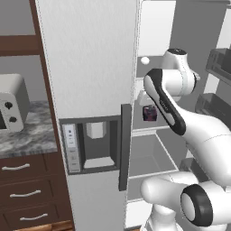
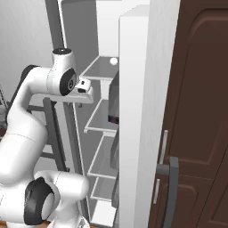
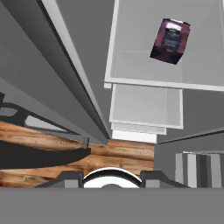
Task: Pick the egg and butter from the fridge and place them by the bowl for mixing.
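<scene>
The fridge [image 1: 90,54] stands with its right door swung wide and its left door, the one with the dispenser, closed. The egg [image 1: 145,60] [image 2: 114,61] rests on an upper inner shelf. My gripper [image 2: 81,104] [image 3: 112,178] hangs pointing down in front of the open compartment. It is lower than the egg and out from the shelves, open, with nothing in it. In the hand view it looks down past the shelf edges to the wooden floor. The butter and the bowl are out of view.
A dark purple cube [image 1: 149,113] [image 3: 170,40] sits on the shelf below the egg. The open door's racks [image 1: 219,63] are on my right. A toaster oven [image 1: 11,108] stands on a marble counter [image 1: 31,135] to the left. A brown cabinet door [image 2: 200,111] flanks the fridge.
</scene>
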